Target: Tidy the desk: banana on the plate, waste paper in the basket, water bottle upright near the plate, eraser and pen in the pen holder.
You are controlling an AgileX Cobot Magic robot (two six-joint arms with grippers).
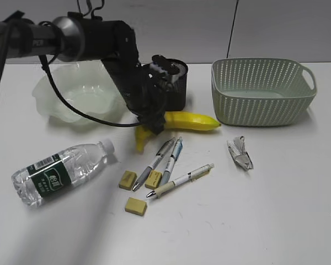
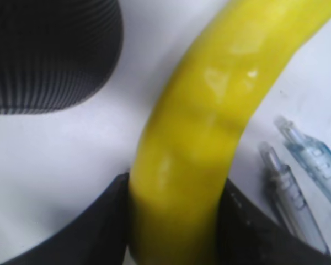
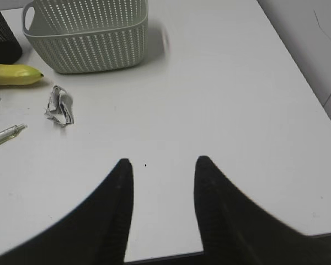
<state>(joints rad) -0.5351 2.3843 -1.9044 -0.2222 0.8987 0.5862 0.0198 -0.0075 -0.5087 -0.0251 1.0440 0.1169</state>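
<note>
My left gripper (image 1: 152, 126) is shut on the yellow banana (image 1: 190, 121), which lies on the white desk (image 1: 254, 210) in front of the black mesh pen holder (image 1: 174, 88). In the left wrist view the banana (image 2: 209, 110) fills the space between both fingers (image 2: 176, 221), with the pen holder (image 2: 49, 49) at upper left. The ruffled green plate (image 1: 77, 96) stands at back left. The water bottle (image 1: 63, 171) lies on its side. Three pens (image 1: 168, 163) and three erasers (image 1: 135, 206) lie in the middle. The waste paper (image 1: 240, 153) lies in front of the green basket (image 1: 262, 91). My right gripper (image 3: 163, 165) is open and empty.
The right wrist view shows the basket (image 3: 88, 33), the waste paper (image 3: 59, 105), the banana tip (image 3: 14, 74) and the desk's right edge (image 3: 314, 94) beside a wall. A black cable (image 1: 71, 105) hangs from the left arm over the plate.
</note>
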